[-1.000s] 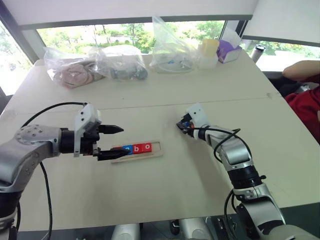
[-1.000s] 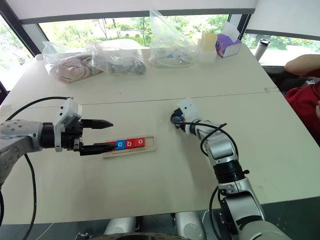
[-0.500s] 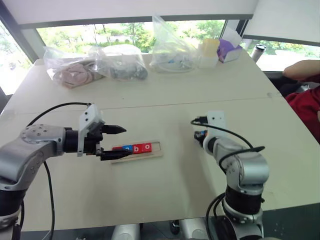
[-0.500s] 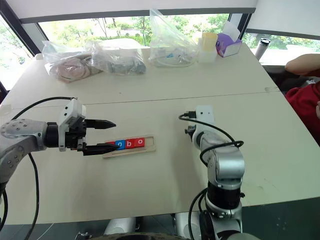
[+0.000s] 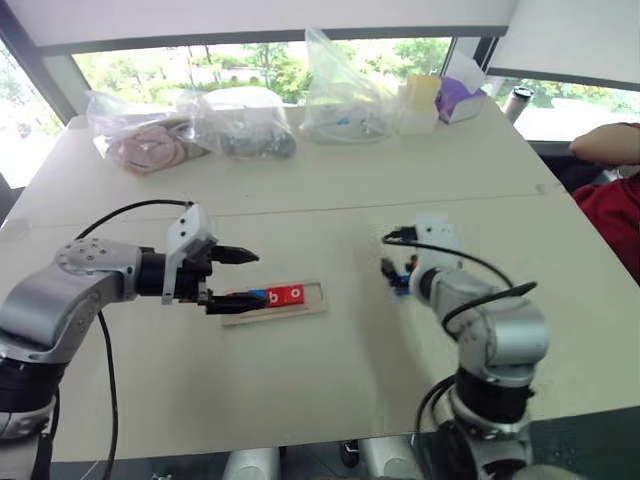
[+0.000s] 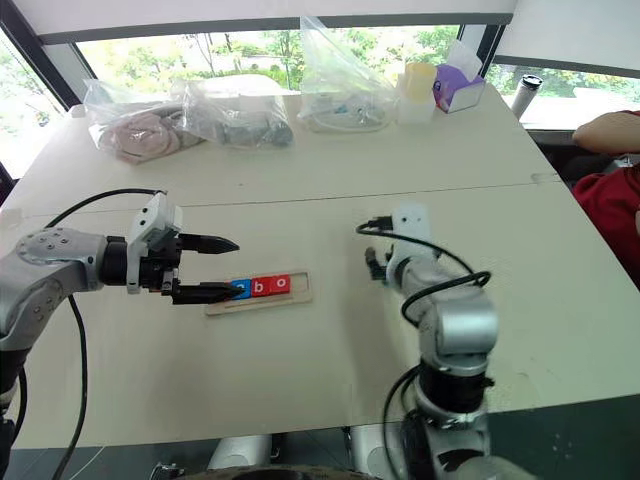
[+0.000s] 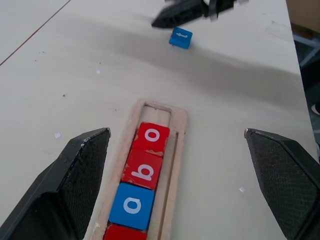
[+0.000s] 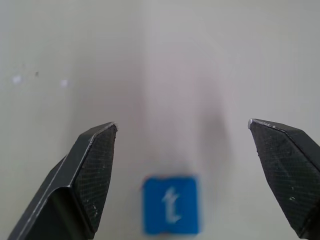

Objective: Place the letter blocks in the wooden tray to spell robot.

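Four letter blocks (image 7: 141,187) fill the wooden tray (image 7: 177,150); one slot empty.

Bare counter (image 6: 330,340) lay open between wooden tray (image 5: 310,306) and blue t block (image 8: 170,204), right claw (image 8: 182,165) spread above that block, tray's three-o'clock end slot stood unfilled, plastic bags (image 5: 340,95) crowded twelve o'clock.

White "a", "b", "o" on tray blocks (image 7: 142,172); "t" on loose blue block (image 8: 171,205)
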You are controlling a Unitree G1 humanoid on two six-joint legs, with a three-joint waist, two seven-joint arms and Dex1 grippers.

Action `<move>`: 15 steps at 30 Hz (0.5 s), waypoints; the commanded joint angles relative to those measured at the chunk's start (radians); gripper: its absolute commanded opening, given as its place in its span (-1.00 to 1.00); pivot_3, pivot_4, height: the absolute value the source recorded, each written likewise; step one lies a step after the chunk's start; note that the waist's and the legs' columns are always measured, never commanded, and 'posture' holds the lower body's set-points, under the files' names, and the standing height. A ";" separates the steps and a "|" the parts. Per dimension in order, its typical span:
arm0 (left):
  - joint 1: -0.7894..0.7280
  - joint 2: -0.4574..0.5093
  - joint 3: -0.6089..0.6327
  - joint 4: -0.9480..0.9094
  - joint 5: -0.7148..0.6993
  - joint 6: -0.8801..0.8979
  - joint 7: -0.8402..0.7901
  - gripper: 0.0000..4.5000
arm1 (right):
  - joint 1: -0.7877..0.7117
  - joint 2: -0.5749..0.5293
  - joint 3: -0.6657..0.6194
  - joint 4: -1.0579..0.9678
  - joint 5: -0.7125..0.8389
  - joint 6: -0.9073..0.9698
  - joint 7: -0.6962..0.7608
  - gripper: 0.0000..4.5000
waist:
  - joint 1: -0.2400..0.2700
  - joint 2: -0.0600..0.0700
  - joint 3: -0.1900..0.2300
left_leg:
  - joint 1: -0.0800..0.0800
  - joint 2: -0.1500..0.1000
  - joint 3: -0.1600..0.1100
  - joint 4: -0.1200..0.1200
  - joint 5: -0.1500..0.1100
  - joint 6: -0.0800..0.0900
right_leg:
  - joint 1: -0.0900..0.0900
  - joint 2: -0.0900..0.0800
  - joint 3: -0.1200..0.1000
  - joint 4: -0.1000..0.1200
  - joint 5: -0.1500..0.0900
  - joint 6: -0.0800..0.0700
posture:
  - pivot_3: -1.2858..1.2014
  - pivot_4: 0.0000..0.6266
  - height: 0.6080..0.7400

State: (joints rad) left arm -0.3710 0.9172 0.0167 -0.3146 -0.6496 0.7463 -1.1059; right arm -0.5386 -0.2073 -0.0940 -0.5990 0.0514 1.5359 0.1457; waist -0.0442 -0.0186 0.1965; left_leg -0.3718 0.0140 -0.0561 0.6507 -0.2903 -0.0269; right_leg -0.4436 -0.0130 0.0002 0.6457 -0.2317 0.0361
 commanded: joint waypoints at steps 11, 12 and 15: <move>0.012 0.028 0.020 -0.121 -0.032 0.014 -0.042 1.00 | 0.134 -0.611 0.168 0.623 0.147 -1.277 1.080 0.98 | -0.006 -0.002 0.001 | 0.001 0.001 0.004 0.000 -0.005 0.008 | 0.002 0.001 0.002 -0.003 -0.001 0.002 | 0.03 -0.52 1.00; 0.020 0.035 0.028 -0.136 -0.034 0.021 -0.034 1.00 | 0.102 -0.603 0.187 0.705 0.132 -1.342 1.103 0.98 | -0.005 -0.001 0.001 | 0.001 0.001 0.004 0.001 -0.005 0.008 | 0.002 0.001 0.002 -0.003 -0.001 0.003 | 0.03 -0.52 1.00; 0.062 0.054 0.082 -0.183 -0.055 0.054 0.008 1.00 | 0.020 -0.582 0.230 0.915 0.090 -1.491 1.162 0.98 | -0.003 -0.001 0.001 | 0.003 0.001 0.005 0.003 -0.004 0.008 | 0.002 0.002 0.003 0.000 -0.001 0.002 | 0.03 -0.52 1.00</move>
State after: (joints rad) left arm -0.3156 0.9556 0.0372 -0.4611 -0.6773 0.7822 -1.1169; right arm -0.4918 -0.7935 0.1332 0.2569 0.1554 0.1228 1.2737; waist -0.0476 -0.0196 0.1978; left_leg -0.3682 0.0149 -0.0516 0.6534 -0.2947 -0.0192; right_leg -0.4413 -0.0109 0.0028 0.6465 -0.2326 0.0376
